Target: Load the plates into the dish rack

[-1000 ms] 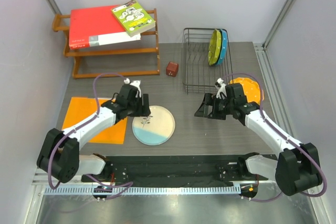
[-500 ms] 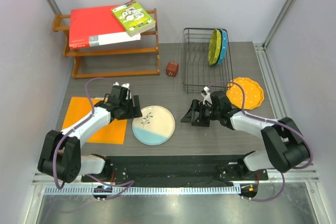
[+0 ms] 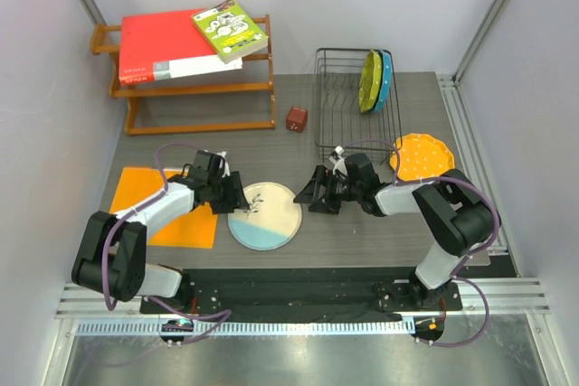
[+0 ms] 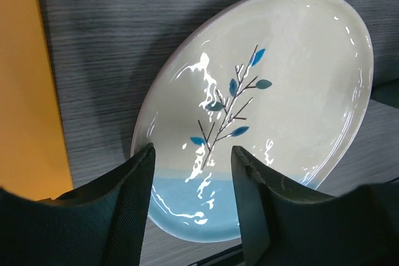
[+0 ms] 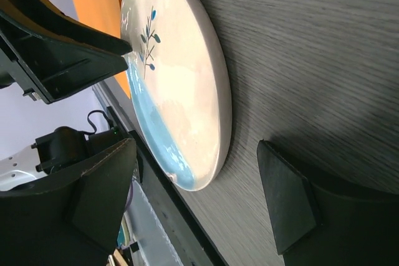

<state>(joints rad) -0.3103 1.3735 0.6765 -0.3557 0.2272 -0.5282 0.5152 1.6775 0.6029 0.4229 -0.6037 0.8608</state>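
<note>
The cream plate (image 3: pixel 267 217) with its pale-blue band and sprig lies flat on the table between both arms; it also fills the left wrist view (image 4: pixel 293 79). My left gripper (image 3: pixel 239 200) is open at the plate's left edge, and the plate surface shows between its fingers (image 4: pixel 134 197). My right gripper (image 3: pixel 316 198) stands wide open just right of the plate, whose rim (image 5: pixel 215 123) lies between its fingers without touching them. The orange-yellow plate (image 3: pixel 422 156) lies flat to the right. Green (image 3: pixel 369 81) and blue (image 3: pixel 386 79) plates stand upright in the black wire dish rack (image 3: pixel 344 101).
An orange mat (image 3: pixel 145 198) lies under the left arm. A wooden shelf (image 3: pixel 194 88) with a red binder and a green book stands at the back left. A small red-brown cube (image 3: pixel 297 118) sits left of the rack. The black front rail runs close to the plate's near edge.
My right gripper has swept left from beside the orange-yellow plate to the cream plate's right rim. My left gripper drew back left, then returned to the plate's left edge with narrower jaws.
</note>
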